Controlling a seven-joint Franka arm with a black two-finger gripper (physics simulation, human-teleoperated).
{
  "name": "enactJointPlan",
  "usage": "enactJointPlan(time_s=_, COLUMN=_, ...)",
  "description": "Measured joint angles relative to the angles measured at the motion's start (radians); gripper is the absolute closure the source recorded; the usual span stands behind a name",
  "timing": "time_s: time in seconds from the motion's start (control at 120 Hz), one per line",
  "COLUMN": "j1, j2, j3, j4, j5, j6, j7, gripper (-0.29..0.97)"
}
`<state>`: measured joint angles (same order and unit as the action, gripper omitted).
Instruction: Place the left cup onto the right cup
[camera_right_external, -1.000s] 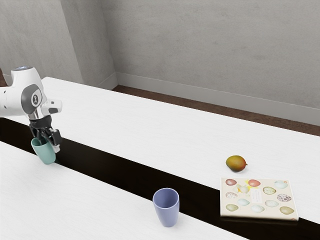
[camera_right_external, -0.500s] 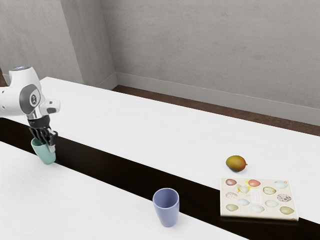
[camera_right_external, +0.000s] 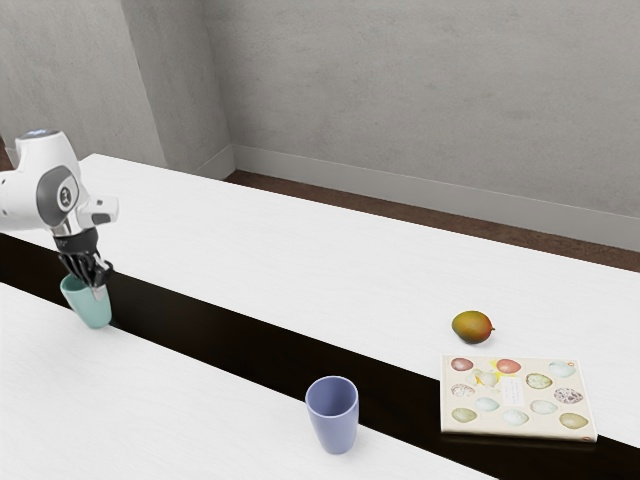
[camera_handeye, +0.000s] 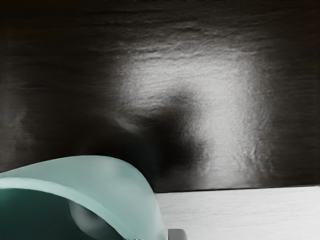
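- Since a second ago our arm (camera_right_external: 45, 190) has drifted slightly toward the left edge of the frame. The teal cup (camera_right_external: 88, 305) has barely moved and sits no more upright.
- Our jaws are closed on the teal cup's rim, at the far left of the frame, about mid-height.
- That cup sits where the dark strip (camera_right_external: 230, 335) meets the near white part of the counter (camera_right_external: 150, 410). We cannot tell whether its base touches the surface.
- A lavender-blue cup (camera_right_external: 332, 413) stands upright at the lower centre of the frame. It is well apart from the teal cup, on the near white part just beside the dark strip.
- A mango (camera_right_external: 472, 325) lies right of centre on the far white part.
- A book with pictures of eggs (camera_right_external: 518, 396) lies flat in the lower right of the frame, near the mango and partly over the dark strip.
- From the wrist, the teal cup's blurred rim (camera_handeye: 90, 180) sits just under our hand, with the dark strip (camera_handeye: 150, 75) beyond it and a band of white counter (camera_handeye: 240, 215) beside the cup.
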<state>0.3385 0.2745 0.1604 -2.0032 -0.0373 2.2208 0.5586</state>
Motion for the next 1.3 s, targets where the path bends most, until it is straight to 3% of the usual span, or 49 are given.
enactJointPlan(time_s=0.3, j1=-0.051, j2=-0.113, j3=0.004, j4=-0.005, j5=0.017, j6=-0.027, j7=0.002, gripper=0.77)
enactJointPlan(time_s=0.775, j1=-0.181, j2=-0.275, j3=-0.003, j4=0.061, j5=0.023, j6=-0.204, j7=-0.005, gripper=0.78)
enactJointPlan(time_s=0.983, j1=-0.276, j2=-0.318, j3=0.003, j4=0.058, j5=0.023, j6=-0.251, j7=-0.006, gripper=0.78)
enactJointPlan(time_s=1.3, j1=-0.495, j2=-0.341, j3=0.004, j4=0.058, j5=0.023, j6=-0.277, j7=-0.009, gripper=0.78)
